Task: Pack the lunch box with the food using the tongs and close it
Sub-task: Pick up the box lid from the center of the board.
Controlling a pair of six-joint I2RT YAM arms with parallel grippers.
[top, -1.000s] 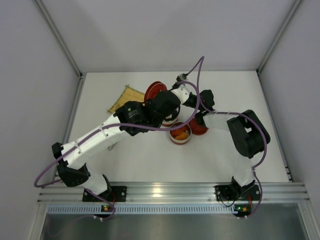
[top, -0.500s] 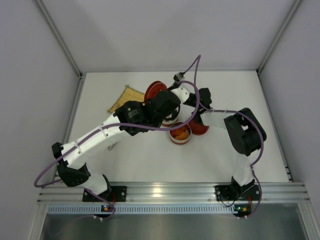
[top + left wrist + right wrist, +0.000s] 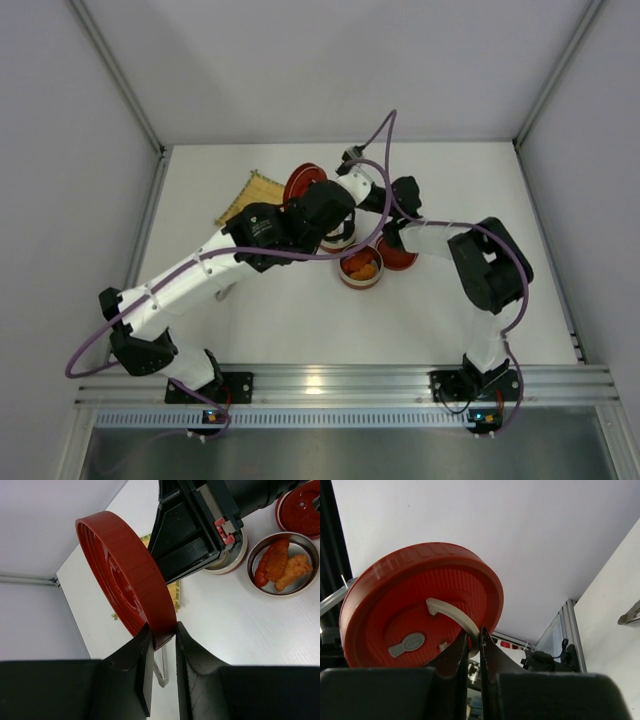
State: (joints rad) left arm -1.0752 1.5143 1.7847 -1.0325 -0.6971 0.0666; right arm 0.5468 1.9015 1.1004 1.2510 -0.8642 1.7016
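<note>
A red lunch box lid (image 3: pixel 125 575) stands tilted on edge above the table, held from both sides. My left gripper (image 3: pixel 162 632) is shut on its rim. My right gripper (image 3: pixel 474 639) is shut on the white handle (image 3: pixel 455 612) on the lid's top face (image 3: pixel 415 600). In the top view the lid (image 3: pixel 305 182) sits left of the two wrists. A steel lunch box bowl (image 3: pixel 252 555) holds a red elongated food piece (image 3: pixel 261 572) and an orange piece (image 3: pixel 295 570). The silver tongs (image 3: pixel 161 672) lie on the table below my left fingers.
A second red lid (image 3: pixel 398 255) lies beside the food bowl (image 3: pixel 360 268). A cream-rimmed container (image 3: pixel 230 562) stands partly under my right arm. The yellow woven mat (image 3: pixel 245 197) lies at the back left. Grey walls enclose the white table.
My right gripper has closed onto the lid's white handle. Both wrists and the lid have shifted slightly left.
</note>
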